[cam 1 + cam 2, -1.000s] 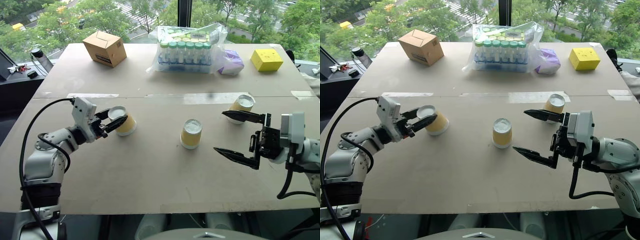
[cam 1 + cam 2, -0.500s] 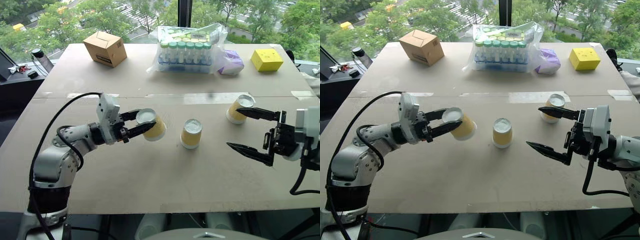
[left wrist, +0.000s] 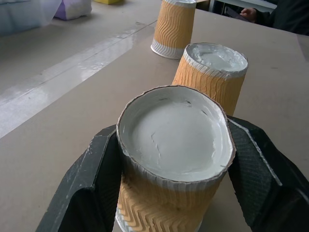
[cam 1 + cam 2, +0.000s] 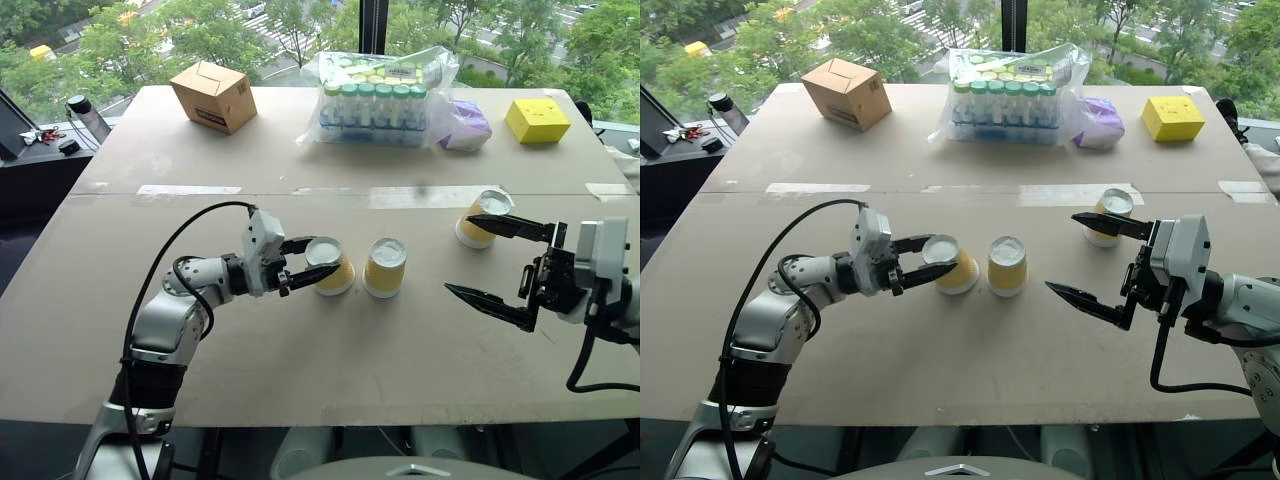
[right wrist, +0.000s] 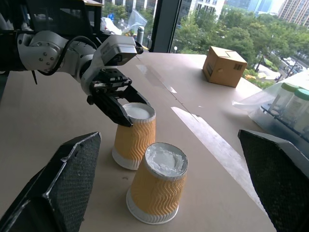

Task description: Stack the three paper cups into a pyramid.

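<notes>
Left claw (image 4: 303, 262): clamped on upturned cup (image 4: 331, 265), set just beside middle cup (image 4: 385, 267) as the pyramid's base. Third cup (image 4: 482, 218): well right of middle cup. Right claw (image 4: 492, 265): wide, empty.

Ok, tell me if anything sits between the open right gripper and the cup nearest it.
Nothing visible does. The right gripper is open, and the third paper cup stands upside down just beyond its upper finger, with bare table around it. The other two cups sit farther toward the left gripper.
</notes>
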`<state>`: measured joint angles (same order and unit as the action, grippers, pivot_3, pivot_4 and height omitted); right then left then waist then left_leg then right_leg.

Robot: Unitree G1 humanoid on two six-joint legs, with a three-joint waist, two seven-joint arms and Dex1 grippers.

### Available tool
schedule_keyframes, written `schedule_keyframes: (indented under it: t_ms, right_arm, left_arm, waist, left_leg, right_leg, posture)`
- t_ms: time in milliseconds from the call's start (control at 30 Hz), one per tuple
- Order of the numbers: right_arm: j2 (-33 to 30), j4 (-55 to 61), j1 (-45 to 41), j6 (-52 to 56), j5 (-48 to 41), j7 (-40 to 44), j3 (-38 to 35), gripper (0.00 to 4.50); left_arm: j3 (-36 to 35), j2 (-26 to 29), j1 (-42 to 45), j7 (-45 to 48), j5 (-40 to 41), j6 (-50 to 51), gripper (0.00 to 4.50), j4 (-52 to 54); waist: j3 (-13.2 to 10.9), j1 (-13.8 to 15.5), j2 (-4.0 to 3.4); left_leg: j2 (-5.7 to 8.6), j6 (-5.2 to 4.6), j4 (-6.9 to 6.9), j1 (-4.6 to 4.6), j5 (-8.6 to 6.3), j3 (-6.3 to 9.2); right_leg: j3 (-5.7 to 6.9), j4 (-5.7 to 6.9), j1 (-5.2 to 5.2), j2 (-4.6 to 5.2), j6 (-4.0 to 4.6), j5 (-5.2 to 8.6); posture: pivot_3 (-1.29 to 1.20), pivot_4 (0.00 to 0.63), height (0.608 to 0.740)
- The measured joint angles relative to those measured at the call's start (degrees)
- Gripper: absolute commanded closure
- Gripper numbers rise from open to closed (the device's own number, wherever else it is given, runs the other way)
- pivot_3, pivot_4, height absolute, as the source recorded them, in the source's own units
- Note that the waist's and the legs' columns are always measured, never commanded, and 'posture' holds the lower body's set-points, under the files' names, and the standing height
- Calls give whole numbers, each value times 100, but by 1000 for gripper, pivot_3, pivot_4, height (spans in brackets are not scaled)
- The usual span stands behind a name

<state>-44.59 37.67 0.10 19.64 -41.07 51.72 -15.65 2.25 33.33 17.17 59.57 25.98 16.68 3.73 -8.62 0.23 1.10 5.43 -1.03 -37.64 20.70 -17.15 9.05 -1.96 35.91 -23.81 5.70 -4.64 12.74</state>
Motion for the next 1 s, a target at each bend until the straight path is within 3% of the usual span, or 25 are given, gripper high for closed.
schedule_keyframes:
  t_ms: [367,1000]
  right_arm:
    - [54,10,518,-218,172,20,-43,0]
    - [51,72,613,-252,241,54,-83,0]
  left_arm:
    - [82,-323,291,255,-321,-748,1996,-690]
    - [253,-515,498,388,-455,-713,1996,-752]
  waist:
    - [2,61,-2]
    - [2,59,-2]
  left_leg:
    - [4,-1,-35,0,0,10]
    - [12,-2,-48,2,-1,17]
  right_leg:
    - [10,4,20,-2,-11,-7]
    - [13,4,26,2,-17,-10]
  posture:
    - [0,150,740]
    - [0,150,740]
